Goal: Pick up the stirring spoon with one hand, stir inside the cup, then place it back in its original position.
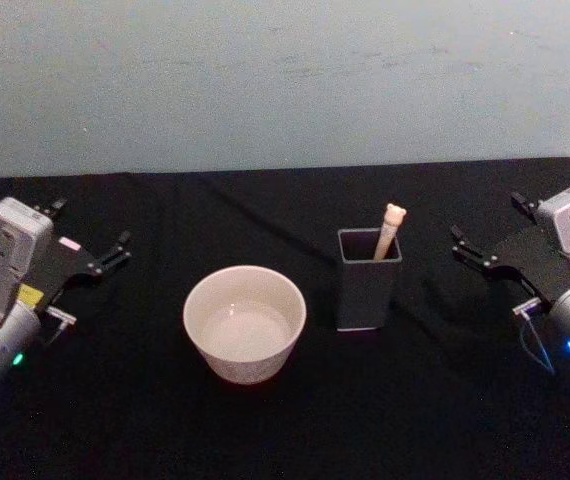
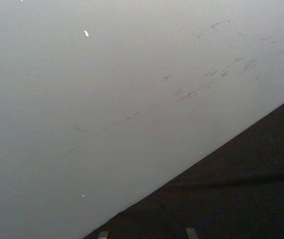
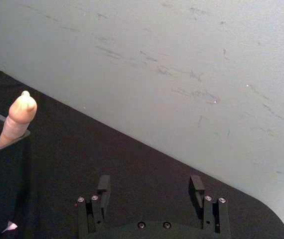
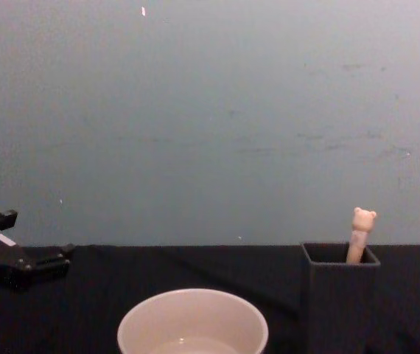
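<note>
The stirring spoon (image 1: 391,231) stands in the dark grey square holder (image 1: 368,285), with only its beige bear-topped handle (image 4: 359,234) showing above the rim. Left of the holder sits the cream-white cup (image 1: 245,322), holding a little clear liquid. My right gripper (image 1: 492,225) rests open at the table's right side, well away from the holder. In the right wrist view the gripper (image 3: 150,186) has nothing between its fingers, and the spoon handle (image 3: 17,119) and holder (image 3: 2,169) lie off to one side. At the table's left side my left gripper (image 1: 90,228) is open and apart from the cup.
A black cloth covers the table (image 1: 285,430), and its far edge meets a plain grey-blue wall (image 1: 285,80). The table's right rear corner is rounded (image 3: 276,229). Bare cloth lies between each gripper and the two vessels.
</note>
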